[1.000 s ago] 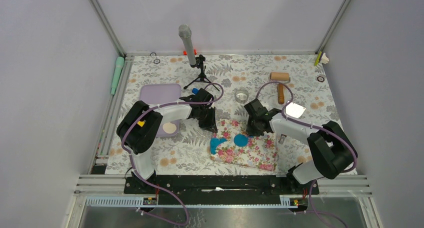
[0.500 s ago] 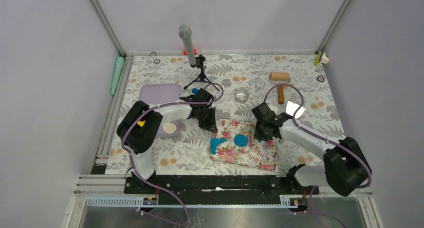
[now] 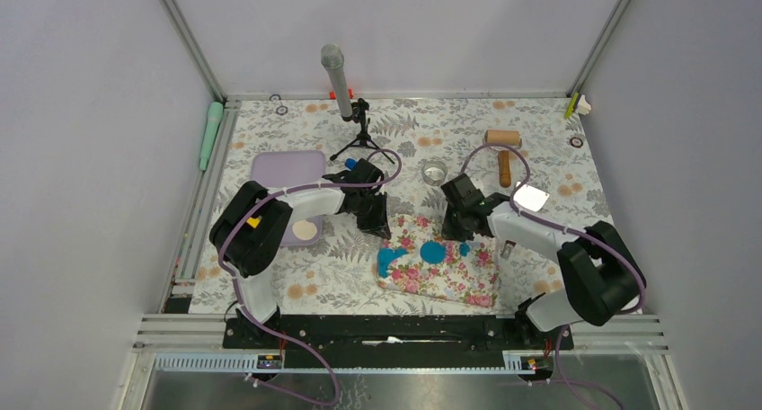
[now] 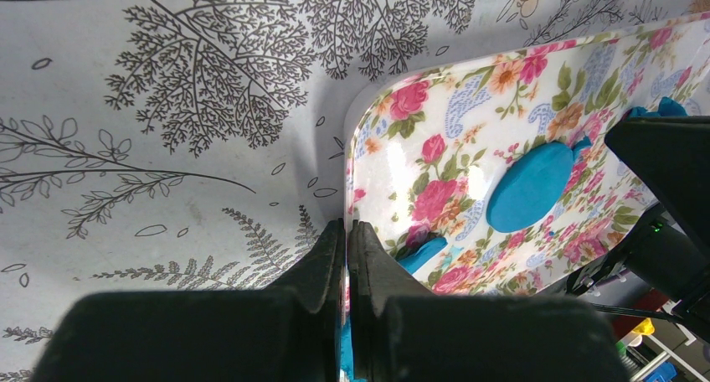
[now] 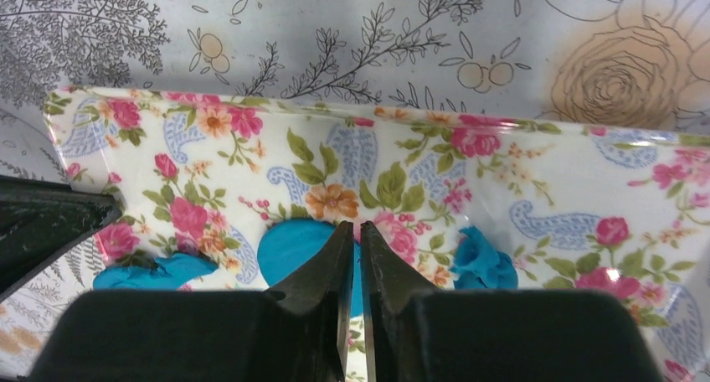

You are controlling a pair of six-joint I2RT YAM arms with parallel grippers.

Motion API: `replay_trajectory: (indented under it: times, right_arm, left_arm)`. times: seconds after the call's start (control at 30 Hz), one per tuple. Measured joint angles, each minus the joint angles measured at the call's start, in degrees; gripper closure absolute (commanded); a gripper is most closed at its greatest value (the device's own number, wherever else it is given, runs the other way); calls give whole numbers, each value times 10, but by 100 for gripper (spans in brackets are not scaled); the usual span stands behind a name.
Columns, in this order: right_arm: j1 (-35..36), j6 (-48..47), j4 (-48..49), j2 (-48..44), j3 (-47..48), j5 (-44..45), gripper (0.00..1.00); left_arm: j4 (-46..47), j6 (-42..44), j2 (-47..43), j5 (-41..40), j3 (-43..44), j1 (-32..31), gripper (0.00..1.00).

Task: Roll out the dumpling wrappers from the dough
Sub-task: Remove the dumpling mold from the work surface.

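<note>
A floral pink mat point(image 3: 449, 277) lies between the arms. On it are one round blue dumpling wrapper point(image 3: 433, 252), a ragged scrap of blue dough point(image 3: 389, 261) to its left, and a small crumpled dough lump point(image 5: 484, 265) to its right. My left gripper point(image 4: 346, 224) is shut on the mat's far left edge point(image 4: 352, 147), with the wrapper point(image 4: 529, 185) beyond it. My right gripper point(image 5: 351, 225) hangs low over the wrapper's point(image 5: 293, 244) right part. Its jaws stand together with only a thin slit, and nothing shows between them.
A wooden roller point(image 3: 503, 142) lies at the back right, and a round glass cutter point(image 3: 434, 172) sits behind the mat. A purple tray point(image 3: 287, 172) holding a cream disc point(image 3: 305, 230) sits to the left. A microphone on a tripod point(image 3: 358, 127) stands at the back. A white square point(image 3: 531, 198) lies near the right arm.
The right gripper swung out to the mat's right side half a second ago and has come back left over the wrapper. The left arm has not moved.
</note>
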Motion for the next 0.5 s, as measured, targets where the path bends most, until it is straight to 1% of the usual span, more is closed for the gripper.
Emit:
replay_trajectory:
  times: [0.13,0.27,0.5]
  right_arm:
    - [0,1,6,37,16,-5,93]
    - [0,1,12,59,22,-5,94]
    - [0,1,20,61,17,-5,94]
  left_arm:
    - [0,0,0,0,0,0,100]
    - [0,0,0,0,0,0,100]
    - [0,0,0,1,0,0,100]
